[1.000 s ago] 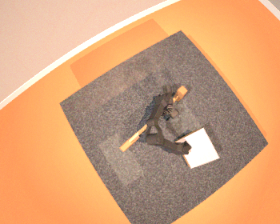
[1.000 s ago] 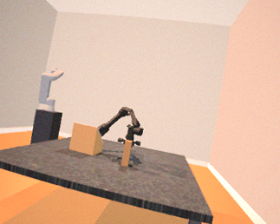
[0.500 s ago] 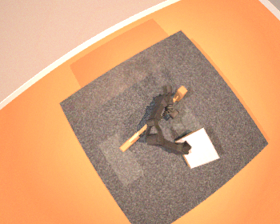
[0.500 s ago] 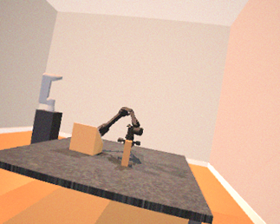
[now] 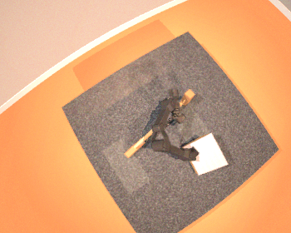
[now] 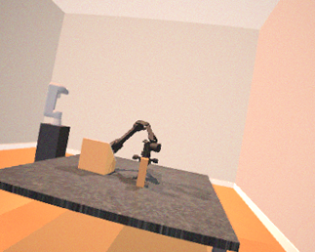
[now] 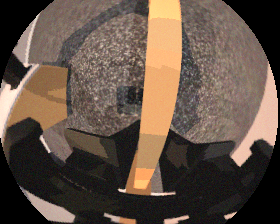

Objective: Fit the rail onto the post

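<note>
The wooden rail (image 5: 148, 136) (image 7: 162, 85) runs diagonally under the arm in the top view and from top to bottom in the wrist view. Its far end is at the low footboard block (image 5: 130, 153); the bracket seat is too small to judge. The wooden post (image 5: 189, 95) (image 6: 142, 173) stands at the other end of the rail. My gripper (image 7: 148, 123) (image 6: 145, 157) is shut on the rail near the post, with a finger on each side. The pegs and holes are hidden, and I cannot tell whether the rail touches the post or sits level.
The box under the arm's base (image 5: 209, 155) (image 6: 95, 156) (image 7: 42, 97) stands to one side of the rail, on the dark table top (image 5: 233, 137) (image 6: 187, 202). The arm's links (image 5: 168, 147) pass over the middle of the rail. Another pale robot (image 6: 54, 103) stands on a dark pedestal beyond the table.
</note>
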{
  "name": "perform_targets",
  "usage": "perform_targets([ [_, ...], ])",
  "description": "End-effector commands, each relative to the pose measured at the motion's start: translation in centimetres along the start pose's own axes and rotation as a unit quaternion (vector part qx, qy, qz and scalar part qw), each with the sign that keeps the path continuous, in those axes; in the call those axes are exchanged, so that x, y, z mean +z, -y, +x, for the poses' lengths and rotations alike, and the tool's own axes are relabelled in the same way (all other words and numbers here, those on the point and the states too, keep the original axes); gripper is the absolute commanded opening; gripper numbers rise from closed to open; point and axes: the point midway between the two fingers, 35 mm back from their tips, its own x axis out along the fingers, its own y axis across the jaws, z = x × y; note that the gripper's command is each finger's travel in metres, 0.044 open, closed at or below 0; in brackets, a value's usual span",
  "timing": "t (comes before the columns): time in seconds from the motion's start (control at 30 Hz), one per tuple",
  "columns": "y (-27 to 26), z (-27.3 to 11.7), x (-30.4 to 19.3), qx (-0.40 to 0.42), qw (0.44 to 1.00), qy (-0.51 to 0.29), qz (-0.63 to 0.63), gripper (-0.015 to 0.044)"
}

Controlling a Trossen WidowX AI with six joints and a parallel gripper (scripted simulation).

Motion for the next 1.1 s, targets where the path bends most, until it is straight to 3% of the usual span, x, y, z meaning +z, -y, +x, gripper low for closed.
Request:
perform_targets([
  [0.0, 0.12, -0.19, 0.08, -0.003, 1.000, -0.001, 0.001, 0.0000],
  [1.07, 0.16, 0.02, 0.14, -0.003, 1.000, -0.001, 0.001, 0.0000],
])
